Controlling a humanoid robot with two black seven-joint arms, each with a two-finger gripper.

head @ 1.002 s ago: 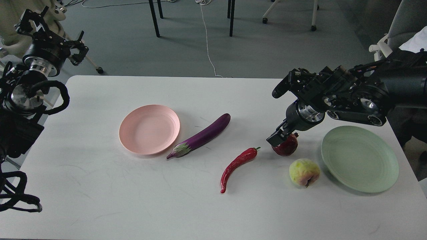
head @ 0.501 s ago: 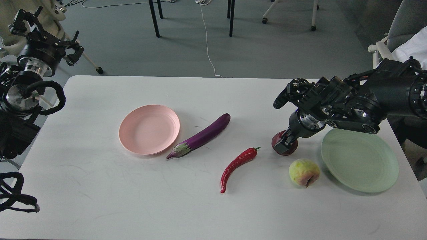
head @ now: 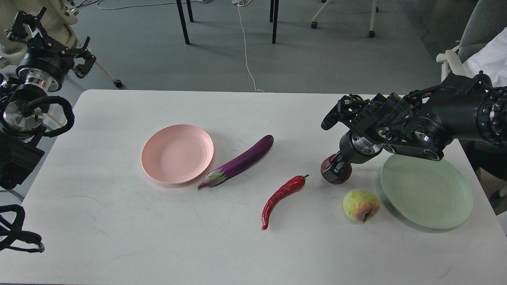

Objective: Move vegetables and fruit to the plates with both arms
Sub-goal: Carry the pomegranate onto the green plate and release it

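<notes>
A white table is shown from above. The right gripper is lowered onto the dark red pomegranate, its fingers set around the fruit, which rests on the table left of the pale green plate. The yellow-green fruit lies just beside that plate's left rim. The red chili pepper and the purple eggplant lie mid-table, the eggplant's calyx close to the pale pink plate. The left gripper is held off the table's far left corner; it is open.
</notes>
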